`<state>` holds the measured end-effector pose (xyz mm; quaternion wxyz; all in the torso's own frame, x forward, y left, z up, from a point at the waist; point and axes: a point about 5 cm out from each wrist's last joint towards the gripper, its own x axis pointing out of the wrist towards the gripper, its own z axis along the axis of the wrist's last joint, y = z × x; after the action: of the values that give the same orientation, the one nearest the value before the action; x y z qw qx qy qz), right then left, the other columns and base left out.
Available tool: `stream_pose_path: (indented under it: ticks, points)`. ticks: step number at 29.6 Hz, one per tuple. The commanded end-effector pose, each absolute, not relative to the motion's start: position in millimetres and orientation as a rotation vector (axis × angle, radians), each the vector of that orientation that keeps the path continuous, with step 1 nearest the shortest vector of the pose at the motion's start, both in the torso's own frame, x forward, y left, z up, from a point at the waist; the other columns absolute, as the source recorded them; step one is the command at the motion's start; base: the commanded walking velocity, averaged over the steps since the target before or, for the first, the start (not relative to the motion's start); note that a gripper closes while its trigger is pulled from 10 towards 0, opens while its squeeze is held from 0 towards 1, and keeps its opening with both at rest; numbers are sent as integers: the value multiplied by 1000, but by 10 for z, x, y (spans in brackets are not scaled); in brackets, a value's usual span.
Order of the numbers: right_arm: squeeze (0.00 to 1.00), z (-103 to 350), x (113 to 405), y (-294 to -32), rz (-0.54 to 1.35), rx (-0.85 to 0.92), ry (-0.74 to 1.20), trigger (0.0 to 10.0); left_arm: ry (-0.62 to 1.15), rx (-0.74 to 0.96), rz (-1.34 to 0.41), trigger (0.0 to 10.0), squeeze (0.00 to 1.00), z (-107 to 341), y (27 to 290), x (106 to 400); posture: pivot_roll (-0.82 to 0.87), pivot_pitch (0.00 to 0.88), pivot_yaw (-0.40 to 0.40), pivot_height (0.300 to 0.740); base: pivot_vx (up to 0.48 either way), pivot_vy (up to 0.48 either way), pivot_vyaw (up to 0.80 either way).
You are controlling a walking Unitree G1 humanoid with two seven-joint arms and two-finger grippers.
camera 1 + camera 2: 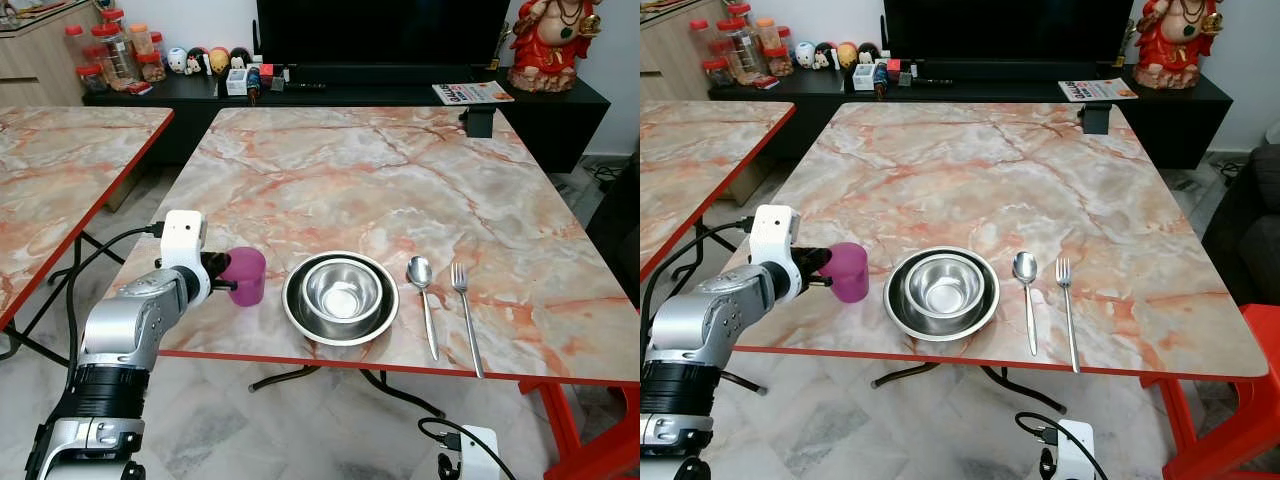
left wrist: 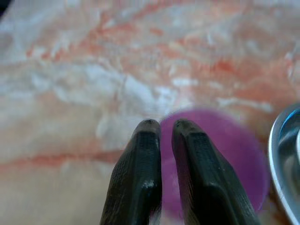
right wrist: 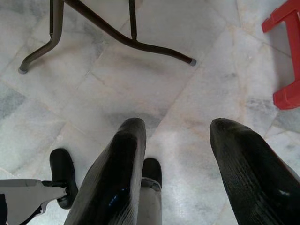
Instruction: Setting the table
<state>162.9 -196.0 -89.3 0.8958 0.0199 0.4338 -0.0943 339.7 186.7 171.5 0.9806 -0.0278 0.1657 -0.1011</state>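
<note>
Standing at the near edge of the marble-patterned desk [image 1: 400, 180], a small purple cup [image 1: 247, 276] sits upright, opaque plastic with a plain rim, just left of a steel plate [image 1: 300, 318] that carries a steel bowl [image 1: 343, 291]. The left pincer [image 1: 222, 280] hovers just by the cup without holding it, its black fingers [image 2: 140, 178] nearly closed. A spoon [image 1: 423, 296] and a fork [image 1: 464, 310] lie side by side right of the plate. The right pincer [image 3: 178, 159] hangs low over the tiled floor [image 3: 187, 70], fingers spread wide
</note>
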Motion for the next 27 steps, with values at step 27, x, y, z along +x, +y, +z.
stream_pose_path:
  ticks: [27]
  points:
    - [0, -888, 1657, -1921, -205, 59, 894, 10000, 52, 304, 627, 10000, 0, 1853, 3350, 3070, -3, 0, 41, 740, 0, 0, 0]
